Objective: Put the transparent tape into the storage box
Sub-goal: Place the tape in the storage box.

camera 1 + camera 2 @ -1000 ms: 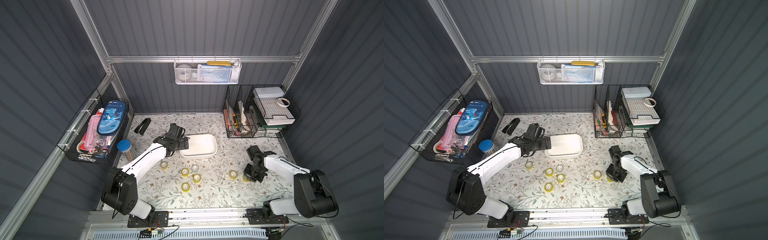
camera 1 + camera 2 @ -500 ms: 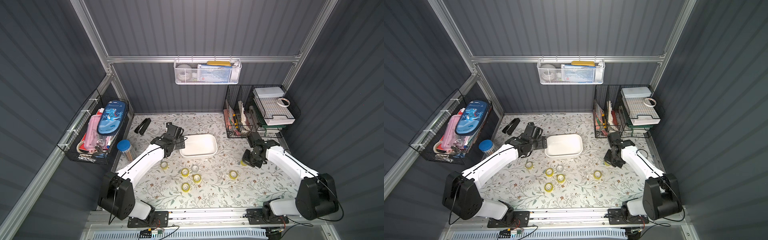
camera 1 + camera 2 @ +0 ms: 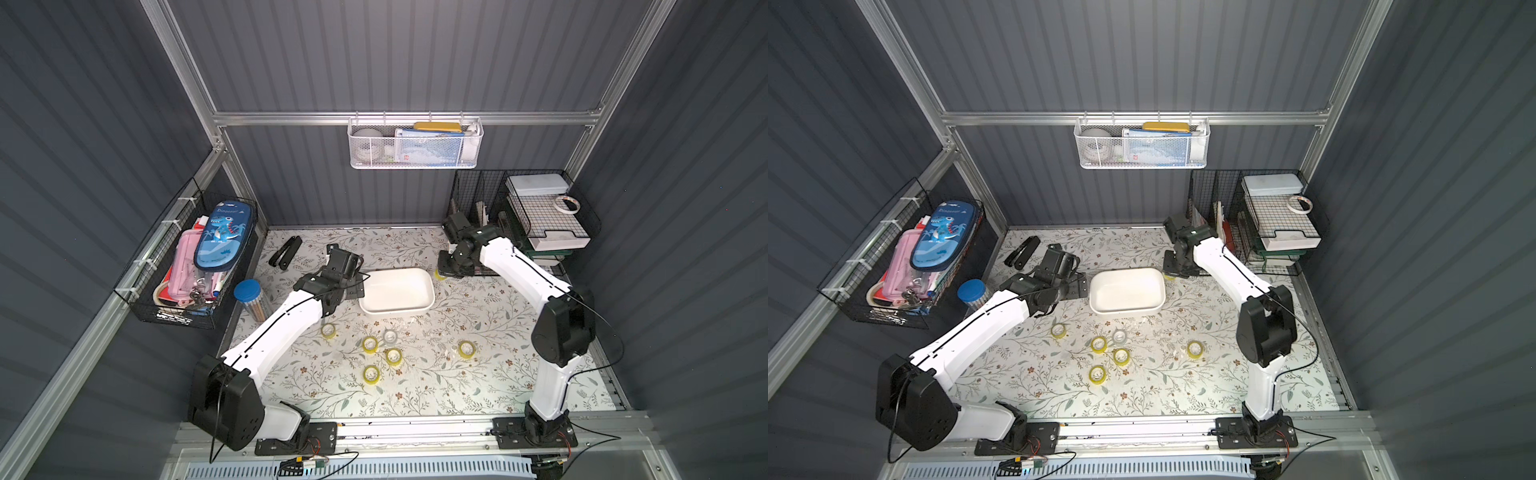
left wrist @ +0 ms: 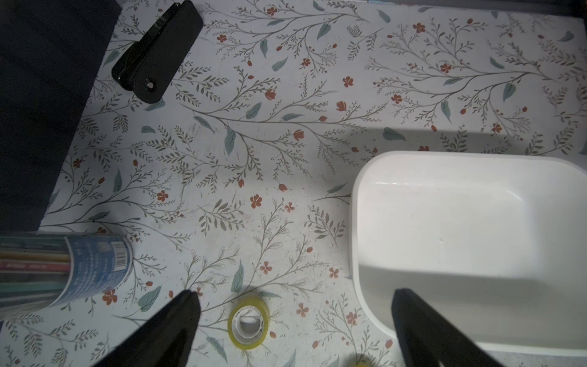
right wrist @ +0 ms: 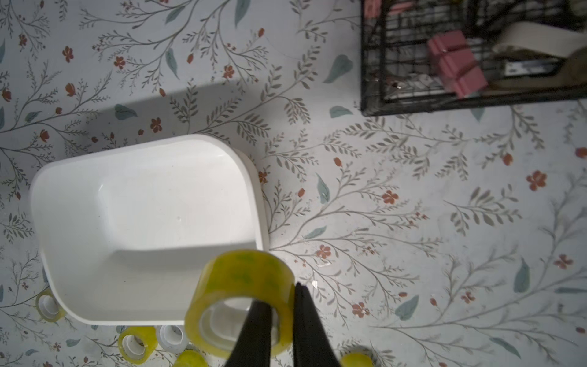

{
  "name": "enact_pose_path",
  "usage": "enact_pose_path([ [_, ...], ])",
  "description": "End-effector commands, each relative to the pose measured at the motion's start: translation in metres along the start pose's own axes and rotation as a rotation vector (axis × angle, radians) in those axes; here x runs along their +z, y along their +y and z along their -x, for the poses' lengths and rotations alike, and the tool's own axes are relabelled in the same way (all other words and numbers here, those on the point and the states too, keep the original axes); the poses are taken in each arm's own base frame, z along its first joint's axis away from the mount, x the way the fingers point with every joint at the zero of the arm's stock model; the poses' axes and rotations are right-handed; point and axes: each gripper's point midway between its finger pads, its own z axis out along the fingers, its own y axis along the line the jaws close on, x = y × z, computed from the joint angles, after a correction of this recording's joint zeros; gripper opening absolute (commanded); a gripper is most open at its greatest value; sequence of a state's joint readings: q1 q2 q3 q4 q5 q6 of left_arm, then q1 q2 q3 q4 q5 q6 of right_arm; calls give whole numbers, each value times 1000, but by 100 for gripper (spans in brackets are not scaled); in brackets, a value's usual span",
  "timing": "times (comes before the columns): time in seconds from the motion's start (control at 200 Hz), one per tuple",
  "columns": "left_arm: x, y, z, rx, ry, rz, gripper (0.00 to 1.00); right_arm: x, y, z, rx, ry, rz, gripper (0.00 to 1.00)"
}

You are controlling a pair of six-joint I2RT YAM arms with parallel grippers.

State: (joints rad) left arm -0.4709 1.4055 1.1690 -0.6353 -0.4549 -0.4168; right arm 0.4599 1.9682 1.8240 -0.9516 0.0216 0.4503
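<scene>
Five small yellow-tinted clear tape rolls [image 3: 371, 374] and one colourless greyish roll [image 3: 389, 336] lie loose on the floral-print mat [image 3: 415, 395], on the near side of the white shallow rounded-rectangle plastic storage box [image 3: 395, 291]. Left gripper [image 4: 293, 294] hangs at the box's left end, jaws spread wide, holding nothing. Right gripper [image 5: 279, 297] is clenched on a seventh yellow-tinted roll [image 5: 241, 276], one finger through the core, just beside the box's far right corner. Black wire rack [image 3: 469, 195] stands behind.
</scene>
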Motion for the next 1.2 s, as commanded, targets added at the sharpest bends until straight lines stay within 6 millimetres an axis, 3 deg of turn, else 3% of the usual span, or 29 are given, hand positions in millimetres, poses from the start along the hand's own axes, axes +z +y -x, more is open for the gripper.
enact_pose_path([
  [0.0, -5, 7, -9, -18, 69, 6, 99, 14, 20, -2, -101, 41, -2, 0],
  [0.095, -4, 10, -15, -39, 87, -5, 100, 36, 35, 1, -129, 49, 17, 0],
  [0.24, -1, 16, -27, -65, 119, -5, 99, 68, 44, 1, -164, 56, 0, 0],
  [0.59, 9, 25, -37, -94, 152, 5, 99, 118, 45, -5, -212, 81, -44, 0],
  [0.981, 15, 30, -37, -99, 164, 1, 99, 135, 45, -9, -225, 85, -80, 0],
  [1.196, 14, 33, -39, -102, 156, 7, 99, 130, 49, -5, -232, 73, -75, 23],
])
